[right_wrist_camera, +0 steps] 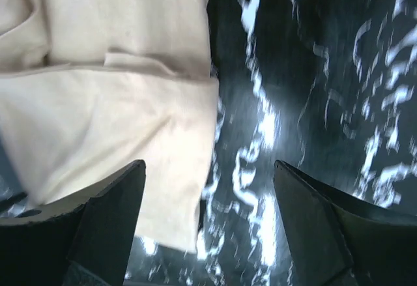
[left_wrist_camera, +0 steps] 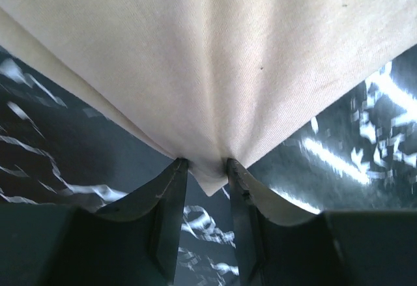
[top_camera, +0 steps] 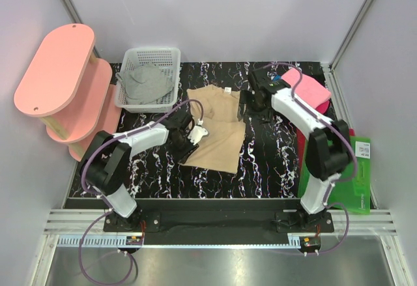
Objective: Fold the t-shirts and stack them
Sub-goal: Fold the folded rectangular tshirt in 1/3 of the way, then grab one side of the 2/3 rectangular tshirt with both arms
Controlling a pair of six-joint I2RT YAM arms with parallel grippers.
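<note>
On the black marbled table [top_camera: 273,162], mid-area, the tan t-shirt [top_camera: 218,129] lay partly folded, outline lopsided, not a neat rectangle yet. Left gripper [left_wrist_camera: 205,165] was closed down narrow on a corner of that tan cloth, with fabric pinched between the jaws and fanning out from them, seemingly raised a bit off the tabletop there. Right gripper [right_wrist_camera: 208,175] hung with jaws wide apart at the shirt's rear right edge, holding nothing; a sleeve-like flap sat under one finger, bare table under the other. Grey t-shirt [top_camera: 146,85] was crumpled in the white mesh basket [top_camera: 153,50] at rear left and looked untouched. Pink t-shirt [top_camera: 306,87] sat at rear right as a flat compact block, probably folded already, couldn't confirm from above. Green sheet [top_camera: 355,169] lay along the right edge. Judged progress: early to mid, with pink possibly done, tan mid-fold, grey not started and no stack of three anywhere. Left to do: finish the tan fold, pull grey out and fold it, pile all three
</note>
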